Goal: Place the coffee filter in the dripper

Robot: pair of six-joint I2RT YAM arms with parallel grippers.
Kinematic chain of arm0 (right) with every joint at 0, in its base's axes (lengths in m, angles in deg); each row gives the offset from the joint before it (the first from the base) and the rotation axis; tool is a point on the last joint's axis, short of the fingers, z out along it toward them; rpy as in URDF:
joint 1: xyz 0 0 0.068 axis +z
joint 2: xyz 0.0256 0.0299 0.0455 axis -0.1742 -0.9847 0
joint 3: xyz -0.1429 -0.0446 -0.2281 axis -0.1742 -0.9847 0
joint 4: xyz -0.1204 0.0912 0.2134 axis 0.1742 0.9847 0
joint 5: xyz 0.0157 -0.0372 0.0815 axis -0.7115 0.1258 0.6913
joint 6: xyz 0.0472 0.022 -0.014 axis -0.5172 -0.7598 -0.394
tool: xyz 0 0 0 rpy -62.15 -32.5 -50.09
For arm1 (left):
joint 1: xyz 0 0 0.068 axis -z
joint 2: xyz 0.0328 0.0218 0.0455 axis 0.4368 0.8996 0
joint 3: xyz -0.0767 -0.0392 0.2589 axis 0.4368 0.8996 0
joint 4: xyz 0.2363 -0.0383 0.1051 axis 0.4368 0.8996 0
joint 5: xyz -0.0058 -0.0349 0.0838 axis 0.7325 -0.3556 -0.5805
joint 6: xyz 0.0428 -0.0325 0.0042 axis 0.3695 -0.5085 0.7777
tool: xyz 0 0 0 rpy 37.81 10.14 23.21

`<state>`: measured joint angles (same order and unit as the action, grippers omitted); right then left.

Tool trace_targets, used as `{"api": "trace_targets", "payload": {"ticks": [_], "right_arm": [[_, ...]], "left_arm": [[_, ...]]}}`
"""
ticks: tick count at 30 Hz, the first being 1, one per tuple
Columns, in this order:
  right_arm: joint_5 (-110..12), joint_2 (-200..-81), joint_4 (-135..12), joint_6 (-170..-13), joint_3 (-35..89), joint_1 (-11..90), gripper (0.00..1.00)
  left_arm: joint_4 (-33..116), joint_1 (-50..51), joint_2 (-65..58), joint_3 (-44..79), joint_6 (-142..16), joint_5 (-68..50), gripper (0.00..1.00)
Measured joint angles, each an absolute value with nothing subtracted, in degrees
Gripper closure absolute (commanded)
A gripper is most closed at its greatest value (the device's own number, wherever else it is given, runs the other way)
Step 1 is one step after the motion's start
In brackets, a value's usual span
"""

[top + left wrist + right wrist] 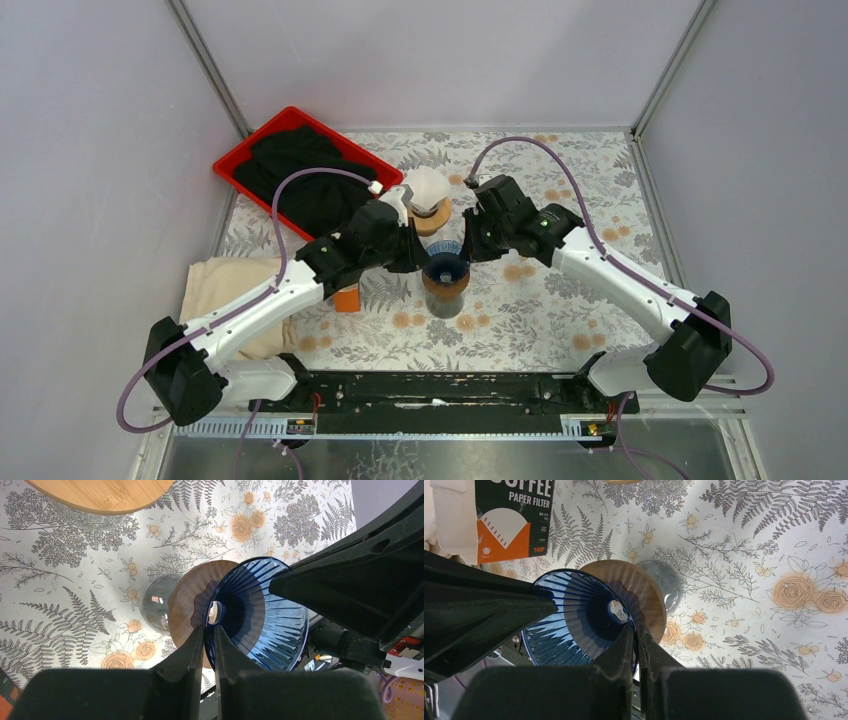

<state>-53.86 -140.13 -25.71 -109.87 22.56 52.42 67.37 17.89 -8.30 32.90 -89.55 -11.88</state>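
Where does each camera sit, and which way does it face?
Top: above and behind the robot, looking down on the table; left arm and right arm show.
Left wrist: on that arm, looking past the left gripper at the rim of the dripper.
Right wrist: same from the other side, past the right gripper.
All share the dripper.

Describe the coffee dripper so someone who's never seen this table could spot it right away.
Look at the middle of the flower-print table, just nearer the arms' bases than the wooden stand of white paper filters. There the dripper is over a wood-collared glass carafe. It is the only blue thing: a see-through ribbed cone.
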Motion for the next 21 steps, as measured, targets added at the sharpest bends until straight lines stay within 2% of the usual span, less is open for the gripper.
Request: {"api": "trace_targets", "payload": {"ticks": [4, 10, 16, 21], "right_arm": [[-54.17, -140.04, -26.21, -109.85, 22.08, 52.49, 1.00], [-54.54, -139.34, -26.08, -109.72, 22.45, 52.68, 0.96], [-54.76, -139.26, -25.27, -109.70, 22.88, 53.60, 0.92], [-56.42, -139.21, -23.45, -109.72, 23.71, 53.93, 0.84]], "left_arm": [[66.63, 19.05, -8.70, 33.53, -89.68, -13.98, 0.84], [66.63, 19.99, -9.11, 33.64, -89.61, -15.35, 0.68], [72.07, 21.61, -7.78, 30.06, -87.86, -16.64, 0.58], [74.82, 21.32, -7.45, 25.29, -86.31, -18.57, 0.48]]}}
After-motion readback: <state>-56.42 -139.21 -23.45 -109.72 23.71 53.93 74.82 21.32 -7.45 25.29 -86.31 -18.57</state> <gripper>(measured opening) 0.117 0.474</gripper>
